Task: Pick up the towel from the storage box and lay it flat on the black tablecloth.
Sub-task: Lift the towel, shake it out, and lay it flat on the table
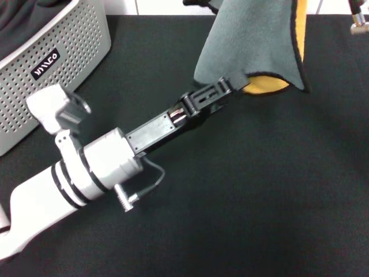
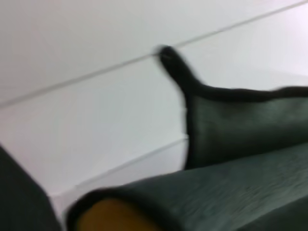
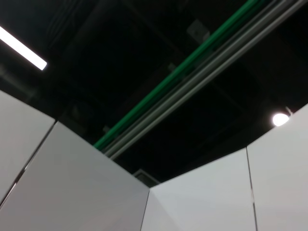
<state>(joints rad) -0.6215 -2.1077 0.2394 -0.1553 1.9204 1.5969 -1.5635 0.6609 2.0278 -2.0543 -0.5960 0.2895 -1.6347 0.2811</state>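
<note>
Your left gripper (image 1: 230, 86) is part open at the towel's (image 1: 253, 40) lower edge, and the towel hangs over the tablecloth (image 1: 259, 190) near the far edge. It's soft, light and floppy; grip corners to spread it.

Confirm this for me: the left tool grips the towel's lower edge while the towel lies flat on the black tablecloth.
Not quite. The left tool is at the towel's lower edge but part open, not gripping it, and the towel is not lying flat: the head view shows it hanging above the black tablecloth, with its yellow-orange side peeking out below.
</note>
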